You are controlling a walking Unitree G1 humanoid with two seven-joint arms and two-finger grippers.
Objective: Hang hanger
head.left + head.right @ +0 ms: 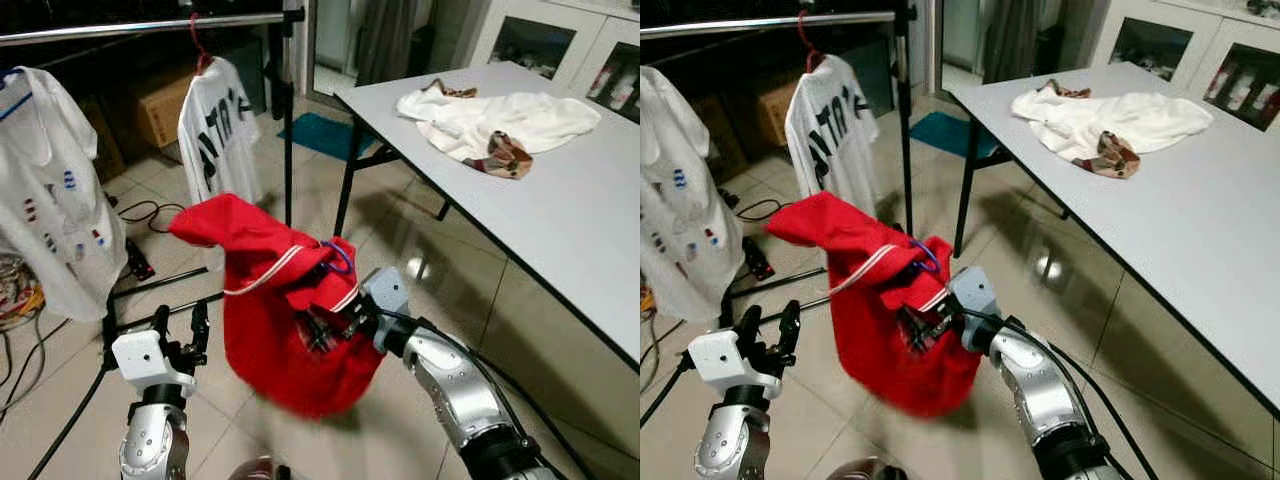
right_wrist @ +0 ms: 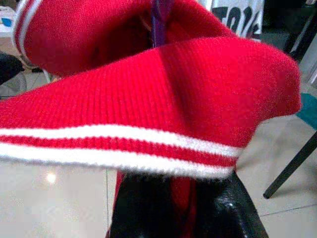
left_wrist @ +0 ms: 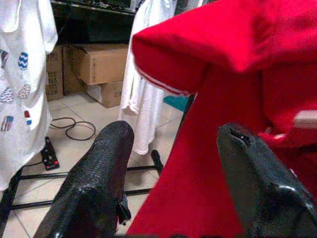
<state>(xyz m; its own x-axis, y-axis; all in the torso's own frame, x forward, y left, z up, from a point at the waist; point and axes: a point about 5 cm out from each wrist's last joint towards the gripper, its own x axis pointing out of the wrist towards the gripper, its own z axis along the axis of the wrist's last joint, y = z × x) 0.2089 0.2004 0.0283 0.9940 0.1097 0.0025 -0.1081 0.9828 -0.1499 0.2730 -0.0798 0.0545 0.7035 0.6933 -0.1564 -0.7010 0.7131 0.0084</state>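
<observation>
Red shirt point(image 1: 285, 330) on purple hanger point(image 1: 342, 256): clamped in right gripper point(image 1: 322, 328), well below rail point(image 1: 140, 27); unhung. Left gripper point(image 1: 180, 335) spread, empty.

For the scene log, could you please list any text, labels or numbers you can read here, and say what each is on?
Large black letters on the white shirt hanging on the rail: folded and partly hidden, not legible as a word.
Small coloured patches on the other white shirt: too small to read.
Red garment: white stripes, no text.

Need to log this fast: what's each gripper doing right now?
Left gripper: open, empty.
Right gripper: shut on the red shirt at its collar.
</observation>
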